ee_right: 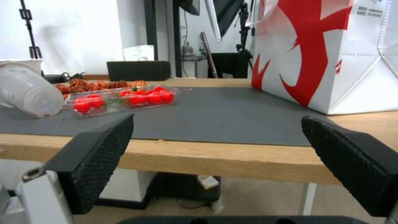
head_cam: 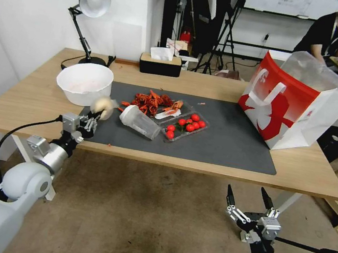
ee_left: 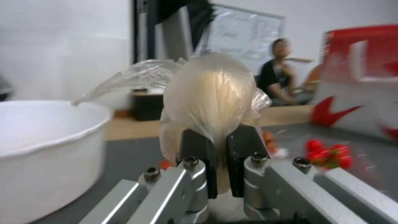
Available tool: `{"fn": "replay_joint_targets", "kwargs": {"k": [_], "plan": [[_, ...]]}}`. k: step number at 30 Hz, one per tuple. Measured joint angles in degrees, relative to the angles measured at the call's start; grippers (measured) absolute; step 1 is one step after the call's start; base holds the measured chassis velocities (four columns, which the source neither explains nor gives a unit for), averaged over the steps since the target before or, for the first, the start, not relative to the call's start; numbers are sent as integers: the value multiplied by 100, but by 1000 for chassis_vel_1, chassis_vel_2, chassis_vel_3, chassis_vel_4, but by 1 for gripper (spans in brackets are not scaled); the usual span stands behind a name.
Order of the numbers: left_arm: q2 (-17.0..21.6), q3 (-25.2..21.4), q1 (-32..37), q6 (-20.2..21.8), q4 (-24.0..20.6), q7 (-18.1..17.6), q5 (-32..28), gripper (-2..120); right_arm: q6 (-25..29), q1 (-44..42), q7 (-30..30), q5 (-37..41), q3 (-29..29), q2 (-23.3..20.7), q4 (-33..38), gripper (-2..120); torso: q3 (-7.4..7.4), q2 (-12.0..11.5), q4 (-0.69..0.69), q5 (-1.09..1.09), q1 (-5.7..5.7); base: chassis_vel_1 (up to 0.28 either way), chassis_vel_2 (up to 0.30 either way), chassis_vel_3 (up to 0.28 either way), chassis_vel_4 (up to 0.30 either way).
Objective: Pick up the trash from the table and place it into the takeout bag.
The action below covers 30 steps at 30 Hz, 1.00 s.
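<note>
The left end effector [ee_left: 222, 161] sits nearest the camera, its two black fingers [ee_left: 199, 155] clenched on the bagged lump [ee_left: 211, 96], a beige ball wrapped in clear film whose loose tail trails off to one side. In the head view this end effector [head_cam: 92, 120] holds the lump [head_cam: 103, 106] at the front-left corner of the dark mat [head_cam: 227, 140], just beside the white bowl [head_cam: 84, 83].

The right end effector [head_cam: 250, 198] hangs just off the front edge of the worktop [head_cam: 31, 99], released, its textured fingers [ee_right: 104, 146] spread wide apart.

On the mat lie a clear cup [head_cam: 139, 122] on its side, a clear tray of cherry tomatoes [head_cam: 185, 126] and a heap of red shell scraps [head_cam: 151, 101]. The red-and-white bag [head_cam: 293, 104] stands upright at the mat's right end, its mouth open. A desk lamp [head_cam: 90, 1] and a black tissue box [head_cam: 160, 63] stand along the back of the worktop.
</note>
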Motion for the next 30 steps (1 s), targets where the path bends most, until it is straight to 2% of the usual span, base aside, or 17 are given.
{"fn": "replay_joint_targets", "kwargs": {"k": [2,4,6,7,10,12,15,17,20,22,24,25,29,30], "plan": [[202,198,-300,-92,152,603,-446,5,10,-53,-17,-3,5,-1,20,100,0,0,0,-1,0,0,0,0,0],[247,246,-395,-93,177,720,-531,5,15,-69,-25,-6,7,-1,27,100,0,0,-2,-1,1,0,0,0,0],[480,566,-1022,-14,316,1111,-960,5,20,-149,-48,-27,38,11,97,100,0,0,-2,-1,1,0,0,0,0],[480,566,-1022,-14,316,1111,-960,5,20,-149,-48,-27,38,11,97,100,0,0,-2,-1,1,0,0,0,0],[621,1045,-1945,170,575,1276,-1303,5,16,-240,-62,-92,92,76,186,100,0,0,0,-2,1,0,0,0,0],[621,1173,-2166,228,635,1282,-1387,5,12,-261,-62,-111,101,101,205,100,1,0,-1,0,1,0,0,0,0],[490,1695,-2886,356,879,1294,-1520,5,4,-325,-63,-175,152,183,256,100,1,0,0,-1,0,0,0,0,0],[463,1767,-2965,362,909,1295,-1521,5,2,-334,-63,-184,164,200,262,100,0,0,-1,1,1,0,0,0,0],[131,2519,-3678,399,1256,1301,-1509,5,-21,-367,-62,-224,223,289,294,100,1,0,2,0,1,0,0,0,0],[23,2696,-3854,400,1362,1299,-1495,5,-26,-372,-63,-234,232,309,296,100,1,0,0,0,1,0,0,0,0],[-406,3166,-4428,402,1746,1310,-1438,5,-52,-380,-61,-258,262,362,301,100,1,0,-2,-1,1,0,0,0,0],[-406,3166,-4428,402,1746,1310,-1438,5,-52,-380,-61,-258,262,362,301,100,1,0,-2,-1,1,0,0,0,0],[-1347,3696,-5525,391,2603,1398,-1308,5,-108,-430,-53,-332,316,475,371,100,1,0,-4,3,1,0,0,0,0],[-1347,3696,-5525,391,2603,1398,-1308,5,-108,-430,-53,-332,316,475,371,100,1,0,-4,3,1,0,0,0,0]]}}
